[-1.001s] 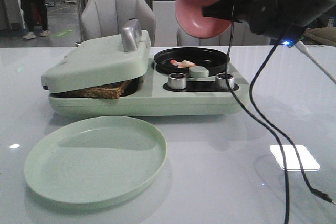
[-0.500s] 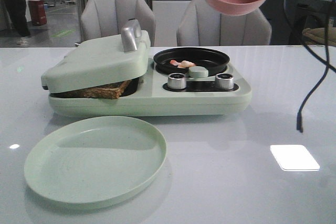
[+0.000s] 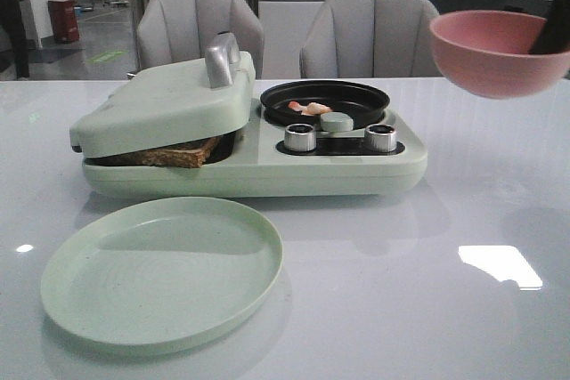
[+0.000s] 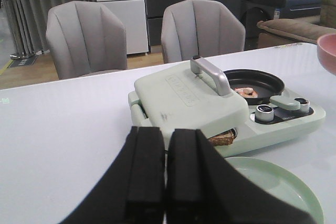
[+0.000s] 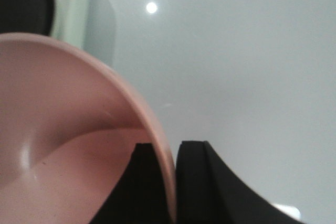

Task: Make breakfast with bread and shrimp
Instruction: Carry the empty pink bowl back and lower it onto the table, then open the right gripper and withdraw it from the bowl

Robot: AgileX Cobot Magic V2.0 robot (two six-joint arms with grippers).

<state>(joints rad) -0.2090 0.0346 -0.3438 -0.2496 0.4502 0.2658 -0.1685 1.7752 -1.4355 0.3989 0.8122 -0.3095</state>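
Pinching the rim of the round pink bowl [image 3: 499,51], the right gripper [image 5: 170,182] is holding it above the white table [image 3: 427,291]. Brown-crusted bread [image 3: 174,153] is sitting under the pale green sandwich-maker lid [image 3: 160,100]; pale pink shrimp [image 3: 309,109] is lying in the black round pan [image 3: 325,100]. The left gripper [image 4: 165,182] is sitting pressed together.

You have a pale green plate [image 3: 162,270] lying on the white surface [image 3: 427,309] just before the green sandwich maker [image 3: 249,144]; two grey chairs [image 3: 200,28] stand behind.
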